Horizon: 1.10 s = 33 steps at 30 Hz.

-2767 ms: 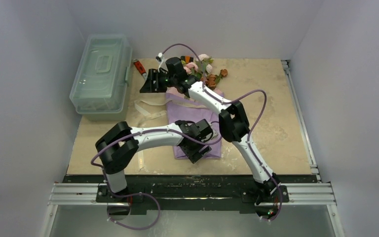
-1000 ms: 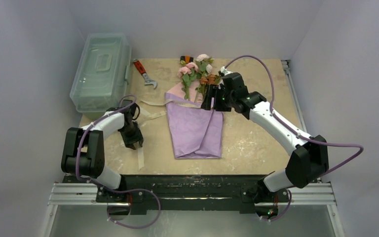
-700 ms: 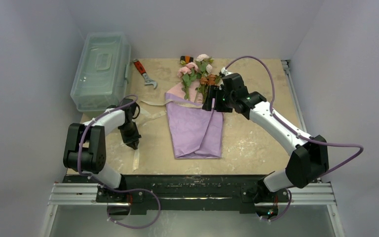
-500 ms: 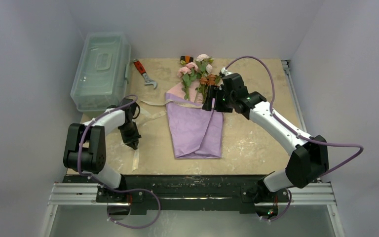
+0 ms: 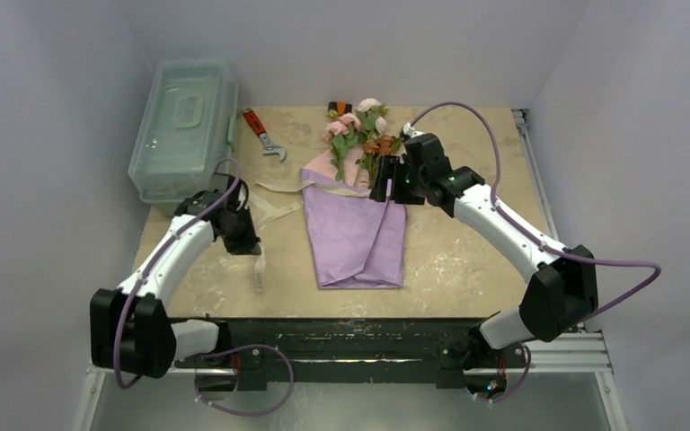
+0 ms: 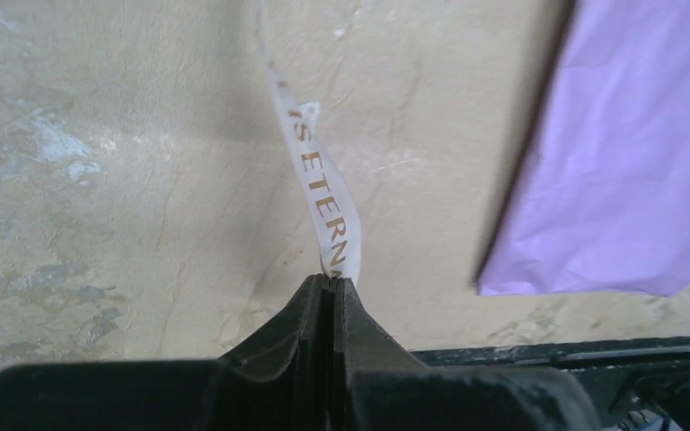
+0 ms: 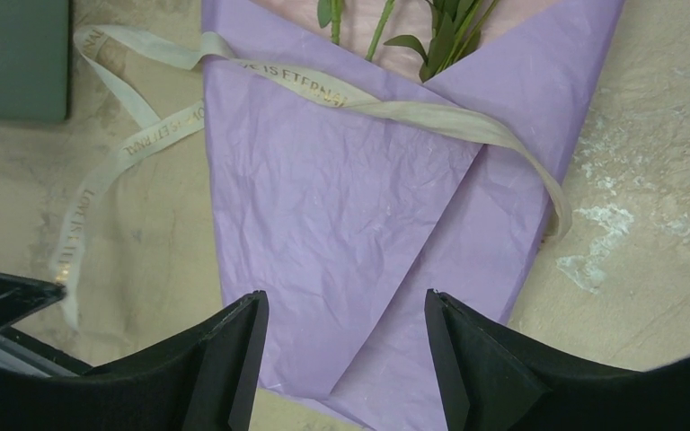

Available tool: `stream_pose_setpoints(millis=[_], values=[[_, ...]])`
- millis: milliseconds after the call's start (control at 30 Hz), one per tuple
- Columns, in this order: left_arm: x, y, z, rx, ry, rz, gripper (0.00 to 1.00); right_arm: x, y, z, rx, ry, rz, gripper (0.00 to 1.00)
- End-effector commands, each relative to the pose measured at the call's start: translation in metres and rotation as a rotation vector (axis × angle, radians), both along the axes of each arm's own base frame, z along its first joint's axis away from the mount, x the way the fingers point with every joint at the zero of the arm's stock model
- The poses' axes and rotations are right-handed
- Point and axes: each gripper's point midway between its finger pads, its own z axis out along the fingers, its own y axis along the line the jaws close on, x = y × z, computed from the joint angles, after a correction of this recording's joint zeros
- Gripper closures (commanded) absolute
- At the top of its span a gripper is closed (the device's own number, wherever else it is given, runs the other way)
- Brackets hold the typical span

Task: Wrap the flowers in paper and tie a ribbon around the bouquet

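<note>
my left gripper [image 6: 331,285]: clamped tight on the ribbon [image 6: 322,193], bottom middle of the wrist view
my right gripper [image 7: 341,310]: jaws wide, holding nothing, over the bouquet [image 7: 341,215]

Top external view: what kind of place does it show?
Probably a robot test cell: plain white walls enclose a beige tabletop, a metal rail holds both arm bases, and a toolbox sits beside a wrench.

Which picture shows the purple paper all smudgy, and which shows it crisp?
Left wrist view: the paper edge is smeared, and the left pincer up close looks soft. Right wrist view: paper creases and ribbon lettering are sharp.
</note>
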Motion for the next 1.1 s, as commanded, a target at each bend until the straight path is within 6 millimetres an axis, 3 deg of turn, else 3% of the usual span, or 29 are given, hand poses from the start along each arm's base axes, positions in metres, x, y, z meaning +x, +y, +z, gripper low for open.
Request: stream_pose_setpoints(millis=[0,100,267,433,533,633,867,1067], values=[[0.015,-0.013,0.069,-0.082,-0.175,-0.043,1.00,0.009,-0.004,0.019,-0.026,-0.063,-0.004,0.28],[0.022,-0.027,0.107,-0.129,-0.265,-0.099,1.00,0.014,-0.010,0.021,-0.059,-0.112,-0.007,0.27],[0.052,-0.061,0.179,-0.286,-0.491,-0.152,1.00,0.017,-0.018,0.020,-0.101,-0.198,0.020,0.26],[0.080,-0.095,0.223,-0.414,-0.595,-0.181,1.00,0.031,-0.032,0.017,-0.205,-0.353,0.039,0.23],[0.093,-0.122,0.238,-0.465,-0.620,-0.215,1.00,0.043,-0.036,0.020,-0.260,-0.439,0.056,0.21],[0.109,-0.141,0.243,-0.520,-0.617,-0.203,1.00,0.055,-0.038,0.010,-0.339,-0.458,0.088,0.20],[0.150,-0.188,0.265,-0.623,-0.619,-0.199,1.00,0.074,-0.032,-0.049,-0.552,-0.382,0.314,0.23],[0.183,-0.214,0.266,-0.660,-0.602,-0.156,1.00,0.089,-0.033,-0.076,-0.643,-0.372,0.369,0.25]])
